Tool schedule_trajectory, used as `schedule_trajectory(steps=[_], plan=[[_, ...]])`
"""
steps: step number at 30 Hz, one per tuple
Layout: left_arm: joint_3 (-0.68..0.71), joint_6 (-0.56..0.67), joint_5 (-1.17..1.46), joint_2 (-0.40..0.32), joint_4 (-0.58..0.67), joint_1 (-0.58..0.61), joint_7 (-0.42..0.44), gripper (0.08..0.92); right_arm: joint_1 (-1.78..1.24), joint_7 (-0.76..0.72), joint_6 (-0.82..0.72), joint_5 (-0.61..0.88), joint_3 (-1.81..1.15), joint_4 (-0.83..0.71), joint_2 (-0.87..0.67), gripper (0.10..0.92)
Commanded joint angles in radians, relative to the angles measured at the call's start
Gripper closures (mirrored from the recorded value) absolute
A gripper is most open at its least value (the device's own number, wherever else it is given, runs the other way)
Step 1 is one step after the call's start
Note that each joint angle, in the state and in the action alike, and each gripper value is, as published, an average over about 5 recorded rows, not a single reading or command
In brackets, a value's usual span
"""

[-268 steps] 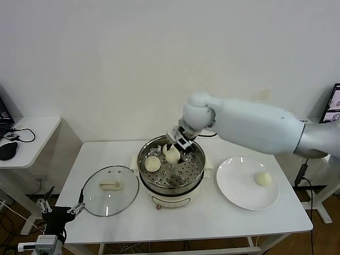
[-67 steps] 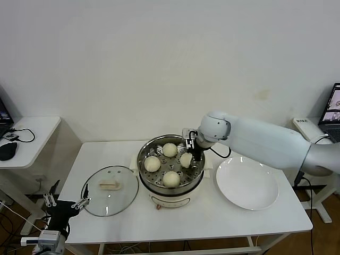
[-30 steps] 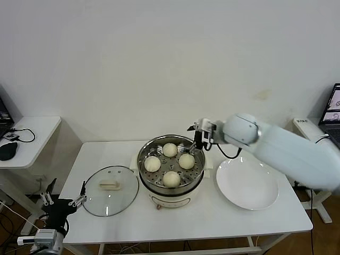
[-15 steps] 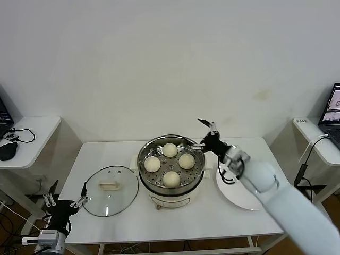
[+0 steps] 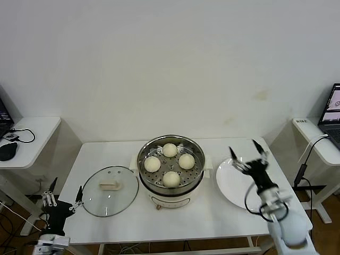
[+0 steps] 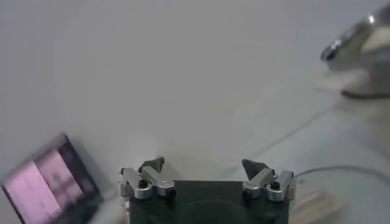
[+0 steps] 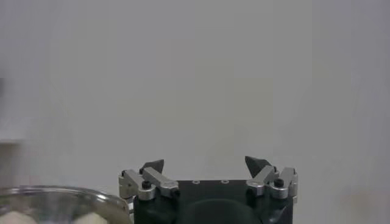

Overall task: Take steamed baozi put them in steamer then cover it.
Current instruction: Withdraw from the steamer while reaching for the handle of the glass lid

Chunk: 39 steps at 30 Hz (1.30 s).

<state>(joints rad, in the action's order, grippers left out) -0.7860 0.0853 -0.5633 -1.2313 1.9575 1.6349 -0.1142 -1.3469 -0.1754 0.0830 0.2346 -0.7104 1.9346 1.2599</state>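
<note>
All four steamed baozi (image 5: 170,163) sit in the steamer (image 5: 171,169), left of the empty, wide-open right pincer (image 5: 247,155). The cover (image 5: 110,184) lies on the desk (image 5: 175,218) just beyond the open left pincer (image 5: 61,196). Its smooth handle could slip if gripped off-centre.

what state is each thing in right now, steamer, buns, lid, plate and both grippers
steamer: uncovered, holding all four buns
steamed baozi: four in the basket, spaced apart
cover: off, lying flat on the table left of the steamer
plate: empty, right of the steamer
right gripper: open, empty, raised over the plate
left gripper: open, empty, raised off the table's left front corner
</note>
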Motion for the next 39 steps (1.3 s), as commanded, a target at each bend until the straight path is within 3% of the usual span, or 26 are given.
schedule_trajectory(steps=[1, 13, 39], plan=[[0.052, 0.108, -0.679, 0.036, -0.129, -0.04, -0.044, 0.177, -0.252, 0.009, 0.042, -0.071, -0.233, 0.044, 0.173, 0.202], [0.195, 0.08, -0.757, 0.077, -0.242, -0.204, -0.026, 0.177, -0.289, 0.003, 0.058, -0.096, -0.255, 0.051, 0.208, 0.203], [0.274, 0.05, -0.744, 0.083, -0.442, -0.392, 0.005, 0.177, -0.298, -0.001, 0.054, -0.114, -0.229, 0.051, 0.234, 0.203]])
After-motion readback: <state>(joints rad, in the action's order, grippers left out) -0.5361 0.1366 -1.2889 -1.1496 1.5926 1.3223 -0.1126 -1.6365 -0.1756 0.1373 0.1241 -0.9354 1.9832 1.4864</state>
